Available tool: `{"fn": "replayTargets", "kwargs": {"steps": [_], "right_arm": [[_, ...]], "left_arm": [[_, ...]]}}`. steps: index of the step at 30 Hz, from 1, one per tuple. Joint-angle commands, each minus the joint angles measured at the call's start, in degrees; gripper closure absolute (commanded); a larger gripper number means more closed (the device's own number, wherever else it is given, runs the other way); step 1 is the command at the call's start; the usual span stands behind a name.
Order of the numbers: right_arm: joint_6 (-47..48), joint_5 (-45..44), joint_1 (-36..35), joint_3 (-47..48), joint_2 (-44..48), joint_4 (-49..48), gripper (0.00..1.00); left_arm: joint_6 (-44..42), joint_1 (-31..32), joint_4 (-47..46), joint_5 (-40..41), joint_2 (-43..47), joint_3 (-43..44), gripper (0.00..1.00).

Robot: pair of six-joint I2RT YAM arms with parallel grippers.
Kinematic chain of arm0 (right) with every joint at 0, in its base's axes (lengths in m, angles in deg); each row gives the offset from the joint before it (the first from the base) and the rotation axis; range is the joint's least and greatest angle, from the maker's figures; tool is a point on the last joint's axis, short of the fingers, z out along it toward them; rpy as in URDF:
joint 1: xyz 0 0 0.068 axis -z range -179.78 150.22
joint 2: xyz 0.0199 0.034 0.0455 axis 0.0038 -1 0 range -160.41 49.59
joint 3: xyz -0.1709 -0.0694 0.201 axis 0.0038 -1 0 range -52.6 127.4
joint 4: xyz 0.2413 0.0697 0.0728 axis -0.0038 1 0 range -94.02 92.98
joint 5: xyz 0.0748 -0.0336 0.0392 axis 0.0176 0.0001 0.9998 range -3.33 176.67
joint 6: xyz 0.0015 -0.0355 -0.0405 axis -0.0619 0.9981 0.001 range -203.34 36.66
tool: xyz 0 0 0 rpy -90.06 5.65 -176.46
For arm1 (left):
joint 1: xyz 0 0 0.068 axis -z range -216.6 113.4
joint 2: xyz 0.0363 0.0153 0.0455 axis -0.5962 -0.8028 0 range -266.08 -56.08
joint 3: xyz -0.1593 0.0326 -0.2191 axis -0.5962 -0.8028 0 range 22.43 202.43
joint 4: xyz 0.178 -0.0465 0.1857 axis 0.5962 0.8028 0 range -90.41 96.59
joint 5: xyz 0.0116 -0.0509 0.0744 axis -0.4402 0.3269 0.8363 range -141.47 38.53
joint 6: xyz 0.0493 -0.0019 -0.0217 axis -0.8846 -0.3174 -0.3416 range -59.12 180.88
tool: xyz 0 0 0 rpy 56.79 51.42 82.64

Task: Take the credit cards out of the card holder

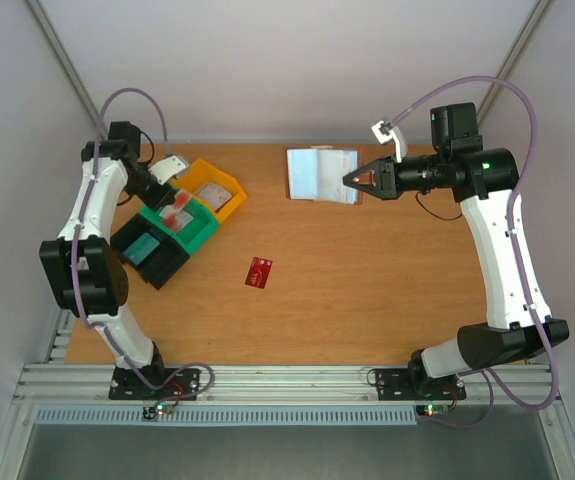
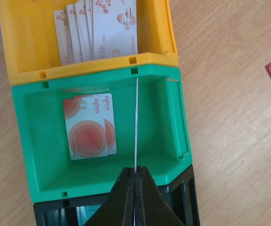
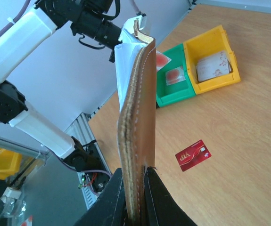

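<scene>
The card holder (image 1: 321, 175), brown outside and pale grey-blue inside, hangs open above the far middle of the table. My right gripper (image 1: 350, 181) is shut on its right edge. In the right wrist view the card holder (image 3: 137, 113) rises edge-on from that gripper (image 3: 136, 174). One red credit card (image 1: 259, 271) lies flat on the wood, and the same credit card (image 3: 193, 155) shows in the right wrist view. My left gripper (image 2: 135, 172) is shut on a thin pale card (image 2: 136, 127), seen edge-on over the green bin (image 2: 31, 141).
The green bin (image 1: 195, 228) holds two pale cards with red circles (image 2: 88, 127). The yellow bin (image 2: 159, 42) beside it holds several pale cards. A black bin (image 1: 149, 252) adjoins the green one. Grey walls enclose the table on the left, right and far sides.
</scene>
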Motion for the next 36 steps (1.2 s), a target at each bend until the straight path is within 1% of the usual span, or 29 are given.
{"fn": "replayTargets", "kwargs": {"steps": [1, 5, 8, 11, 15, 18, 20, 23, 27, 31, 32, 33, 34, 36], "right_arm": [[0.71, 1.52, 0.38, -0.38, 1.27, -0.91, 0.99], [0.90, 1.35, 0.38, 0.18, 1.14, -0.53, 0.99], [0.96, 1.19, 0.38, 0.21, 1.26, -0.28, 0.99], [0.91, 1.16, 0.38, 0.12, 1.31, -0.23, 0.99], [0.89, 1.73, 0.33, -0.14, 1.14, -0.27, 0.99], [0.76, 1.92, 0.38, 0.15, 0.75, -0.26, 0.99], [0.67, 2.02, 0.38, 0.41, 0.75, -0.24, 0.99], [0.95, 1.68, 0.38, 0.63, 1.01, 0.22, 0.99], [1.02, 1.43, 0.38, 0.76, 1.22, 0.92, 0.99], [1.17, 1.45, 0.38, 1.53, 1.26, 2.06, 0.99], [1.11, 1.37, 0.38, 1.74, 1.29, 2.30, 0.99], [1.13, 1.40, 0.38, 1.93, 1.30, 2.54, 0.99], [1.16, 1.41, 0.38, 2.08, 1.31, 2.84, 0.99], [1.23, 1.68, 0.38, 2.27, 1.13, 3.62, 0.98]], "left_arm": [[0.14, 0.08, 0.75, -0.28, -2.16, 3.94, 1.00], [0.56, 0.11, 5.78, 1.49, -8.42, 7.82, 1.00], [-0.06, 0.05, 7.61, 3.33, -11.06, 8.73, 1.00], [-0.16, 0.07, 6.18, 5.09, -11.71, 5.79, 1.00], [0.16, 0.12, 1.44, 5.64, -13.08, 3.90, 1.00], [2.37, 0.12, 0.90, 4.30, -16.79, 6.99, 1.00], [3.54, 0.10, 2.35, 4.43, -19.38, 9.31, 1.00], [2.90, 0.12, 3.31, 6.21, -21.87, 10.33, 1.00], [1.35, 0.06, 1.51, 8.71, -24.12, 11.01, 1.00], [2.84, 0.08, 3.05, 7.85, -27.80, 16.78, 0.99], [3.21, 0.05, 3.97, 7.74, -28.50, 18.18, 0.94], [3.55, 0.07, 4.66, 8.09, -29.01, 19.42, 0.85], [3.59, 0.08, 5.11, 9.00, -29.19, 20.45, 0.79], [3.31, -0.16, 3.29, 11.75, -28.24, 21.46, 0.72]]}}
